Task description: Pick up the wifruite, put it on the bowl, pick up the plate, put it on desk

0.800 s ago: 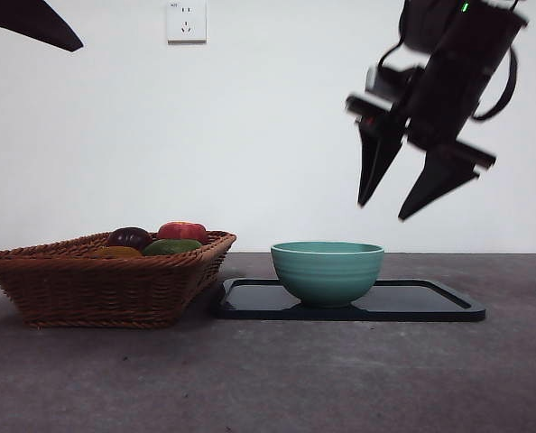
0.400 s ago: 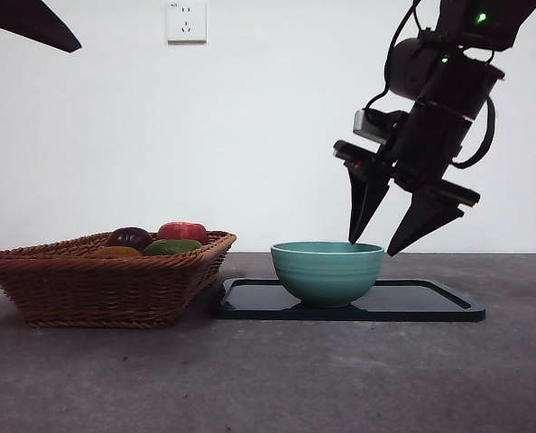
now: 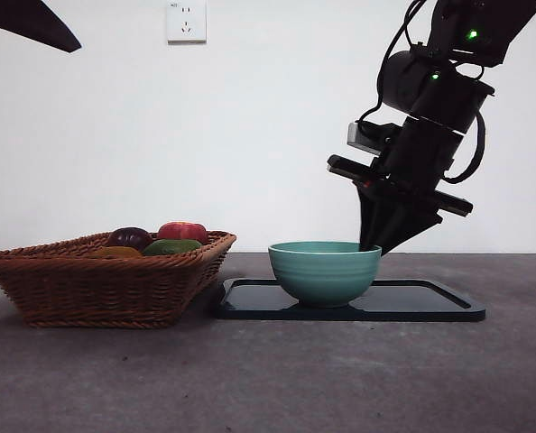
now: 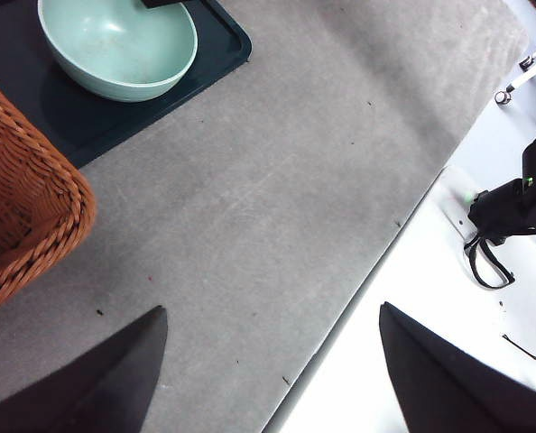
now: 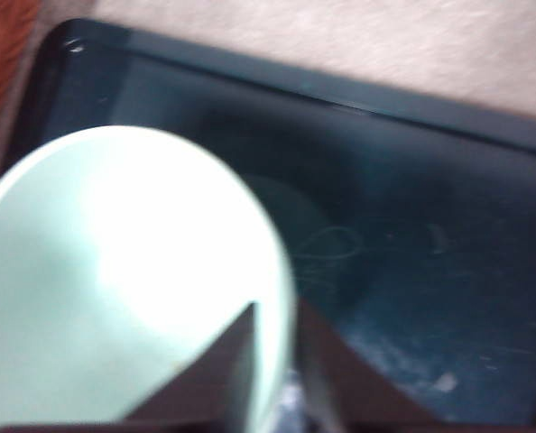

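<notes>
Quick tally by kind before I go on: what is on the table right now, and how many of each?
Fruit visible in the basket: 4 (dark purple fruit, red fruit, green fruit, orange-brown wifruite)
Wicker basket: 1
Teal bowl: 1, right claw closed on its rim
Black tray: 1
Total: 7

You're looking at a dark grey desk (image 3: 277,379) with a faintly mottled, matte surface running the full width of the front view. Two things lie directly on it. To one side you have a brown wicker basket (image 3: 106,284), sitting flat, with its woven wall flaring outward. Just beside it, not quite touching, you have a flat black tray (image 3: 430,302) with a low raised rim, lying level. In the left wrist view you can see the desk's edge (image 4: 367,271) running diagonally, with a wide stretch of grey between it and the tray (image 4: 216,50).
</notes>
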Available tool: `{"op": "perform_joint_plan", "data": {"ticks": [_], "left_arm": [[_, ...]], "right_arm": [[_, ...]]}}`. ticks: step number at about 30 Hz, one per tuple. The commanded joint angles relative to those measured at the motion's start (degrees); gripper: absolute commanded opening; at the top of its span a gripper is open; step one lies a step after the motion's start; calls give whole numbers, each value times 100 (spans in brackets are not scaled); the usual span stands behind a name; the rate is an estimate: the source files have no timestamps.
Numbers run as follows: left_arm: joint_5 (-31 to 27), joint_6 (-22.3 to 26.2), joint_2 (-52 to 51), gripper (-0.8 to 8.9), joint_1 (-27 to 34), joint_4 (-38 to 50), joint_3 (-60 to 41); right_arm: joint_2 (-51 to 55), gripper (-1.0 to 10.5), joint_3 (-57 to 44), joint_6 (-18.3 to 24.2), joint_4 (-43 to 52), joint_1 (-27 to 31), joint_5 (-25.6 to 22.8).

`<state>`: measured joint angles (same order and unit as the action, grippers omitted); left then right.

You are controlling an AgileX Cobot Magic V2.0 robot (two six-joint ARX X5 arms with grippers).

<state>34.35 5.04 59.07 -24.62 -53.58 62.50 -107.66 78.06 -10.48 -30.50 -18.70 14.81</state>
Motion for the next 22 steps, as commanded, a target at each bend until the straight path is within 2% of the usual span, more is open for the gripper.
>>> {"op": "perform_joint_plan", "data": {"ticks": [1,7,13,22], "left_arm": [[22,52,42,374,-26,42,77],[22,50,42,374,-26,39,77],[22,52,42,374,-26,44,77],[22,52,42,374,-26,46,77]], "right_arm": [[-133,8,114,66,63,-28,-31],[4,8,114,116,116,-17,-144],[573,8,114,151,83,-20,-136],[1788,8,114,275,-730,-33,-131]]}}
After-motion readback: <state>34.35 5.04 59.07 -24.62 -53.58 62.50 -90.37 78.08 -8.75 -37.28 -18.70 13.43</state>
